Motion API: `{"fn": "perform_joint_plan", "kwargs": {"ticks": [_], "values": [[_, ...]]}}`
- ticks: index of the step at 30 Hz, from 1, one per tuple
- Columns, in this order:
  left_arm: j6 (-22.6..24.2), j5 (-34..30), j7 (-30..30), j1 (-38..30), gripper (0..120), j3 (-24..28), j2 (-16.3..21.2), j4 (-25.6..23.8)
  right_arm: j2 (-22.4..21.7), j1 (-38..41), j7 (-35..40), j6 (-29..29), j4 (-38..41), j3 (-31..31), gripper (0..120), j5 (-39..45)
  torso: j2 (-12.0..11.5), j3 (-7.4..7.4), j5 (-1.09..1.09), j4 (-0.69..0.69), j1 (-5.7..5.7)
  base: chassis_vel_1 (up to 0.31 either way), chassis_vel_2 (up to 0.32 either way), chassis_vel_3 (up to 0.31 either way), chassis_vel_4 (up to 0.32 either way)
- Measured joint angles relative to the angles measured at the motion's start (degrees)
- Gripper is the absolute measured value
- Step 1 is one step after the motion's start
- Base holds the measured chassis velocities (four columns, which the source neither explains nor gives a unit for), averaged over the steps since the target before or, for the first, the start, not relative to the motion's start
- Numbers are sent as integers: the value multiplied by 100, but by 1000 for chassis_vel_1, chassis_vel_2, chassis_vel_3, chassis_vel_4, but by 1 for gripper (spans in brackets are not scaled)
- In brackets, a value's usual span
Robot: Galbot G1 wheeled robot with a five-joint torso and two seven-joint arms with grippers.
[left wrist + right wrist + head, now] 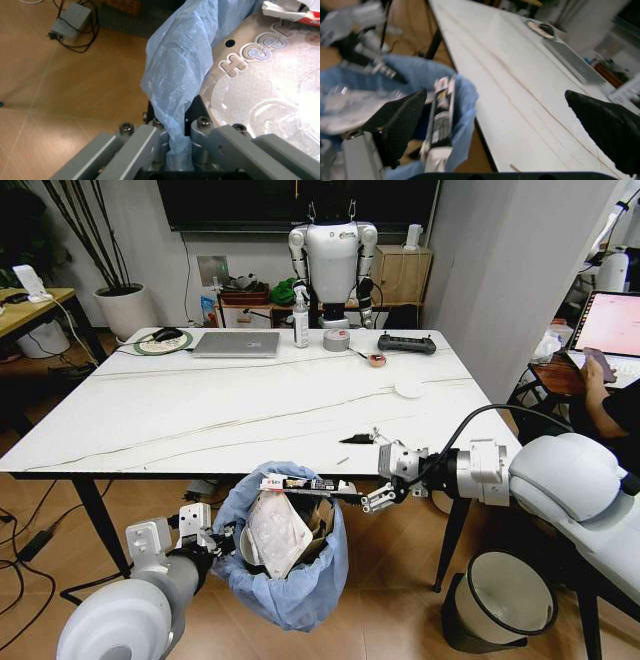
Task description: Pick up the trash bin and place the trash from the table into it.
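Left hand [212,542] clamped (low), right hand [378,476] spread wide

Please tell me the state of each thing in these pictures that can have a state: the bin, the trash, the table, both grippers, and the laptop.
trash bin: held off the floor beside the table edge, nearly full.
long wrapper: lying across the bin's rim.
table: a small tan stick left near its front edge.
left gripper: shut on the bin's blue bag.
right gripper: open, over the bin's rim.
laptop: closed.
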Motion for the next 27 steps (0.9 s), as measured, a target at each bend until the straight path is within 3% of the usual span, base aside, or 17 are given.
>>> {"fn": "perform_joint_plan", "kwargs": {"ticks": [6, 9, 13, 16, 21, 27], "values": [[0, 13, 0, 41, 0, -25, -23, 0, 440, -250, 2846, -781, 140, -40, 100, 2376, 0, 0, 1, 0, 0, 0, 0, 0, 0], [0, 26, 0, 64, 0, -34, -25, 0, 529, -294, 3210, -782, 66, 6, 100, 2590, 0, 0, 1, 1, 0, 0, 0, 0, 0], [0, 67, -4, 167, 0, -80, 0, 0, 792, -279, 4291, -623, -391, 213, 100, 3094, 0, 0, 1, 0, 0, 0, 0, 0, 0], [0, 67, -7, 206, 0, -108, 14, 0, 905, -167, 4562, -509, -698, 281, 100, 3168, 0, 0, 0, 0, 0, 0, 0, 0, 0], [0, 57, -10, 250, 0, -143, 30, 0, 1202, 368, 4880, -370, -1908, 264, 100, 3193, 0, 0, 1, 0, 1, 0, 0, 0, 0], [0, 53, -12, 266, 0, -144, 27, 0, 1547, 1074, 5159, -618, -3146, 9, 100, 3120, 1, 1, 0, 0, 1, 0, 0, 0, 0]]}}
